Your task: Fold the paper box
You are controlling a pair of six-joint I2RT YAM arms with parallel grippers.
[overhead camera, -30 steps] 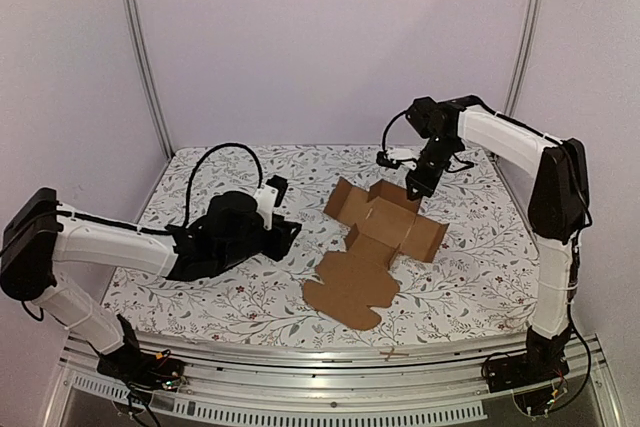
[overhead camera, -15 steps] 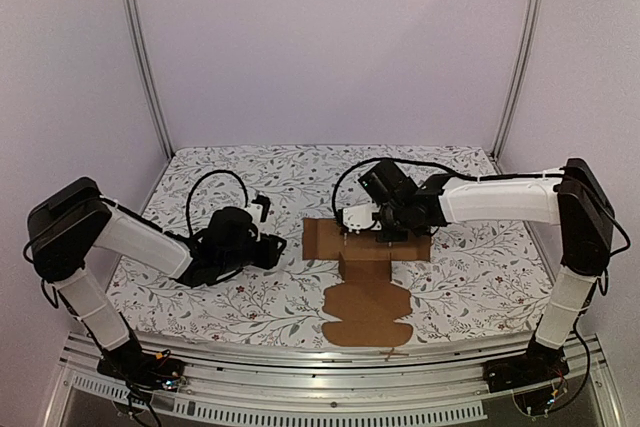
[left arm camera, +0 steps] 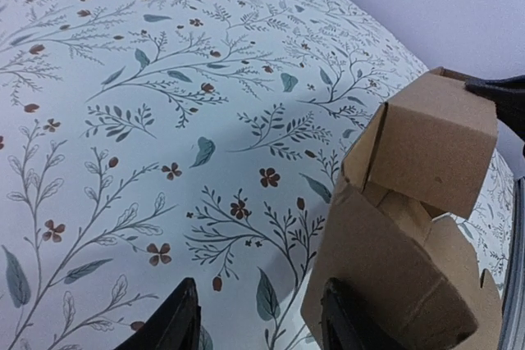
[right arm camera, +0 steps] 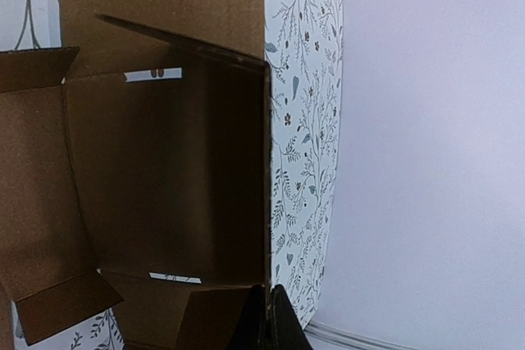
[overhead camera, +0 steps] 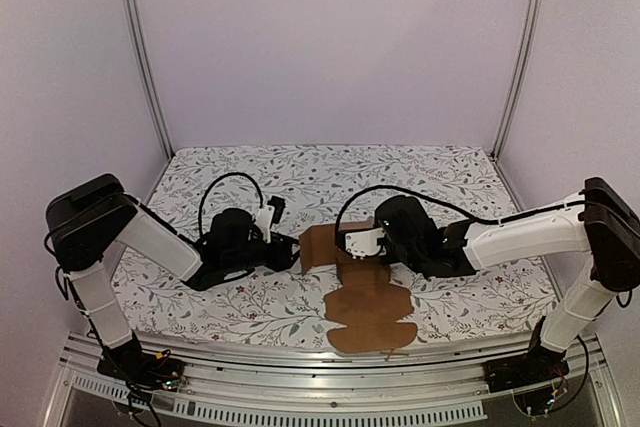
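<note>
The paper box [overhead camera: 368, 309] is brown cardboard lying partly folded at the table's front middle, its rounded lid flap flat toward the near edge and its side panels raised. My right gripper [overhead camera: 366, 243] is shut on the edge of a raised wall; in the right wrist view the fingertips [right arm camera: 267, 321] pinch that wall's thin edge, with the box's dark inside [right arm camera: 164, 178] to the left. My left gripper [overhead camera: 288, 250] is open beside the box's left side. In the left wrist view [left arm camera: 261, 327] its right finger [left arm camera: 343, 321] lies against the cardboard [left arm camera: 410, 227], the left finger [left arm camera: 175, 324] over the cloth.
The table carries a white floral cloth [overhead camera: 300, 172]. Metal posts [overhead camera: 140, 47] stand at the back corners before pale walls. An aluminium rail [overhead camera: 300, 362] runs along the near edge, with a small brown scrap [overhead camera: 392, 353] on it.
My right arm has swung nearer, drawing the box toward the front. My left gripper has moved down beside the box's left side. The box's panels stand more upright.
</note>
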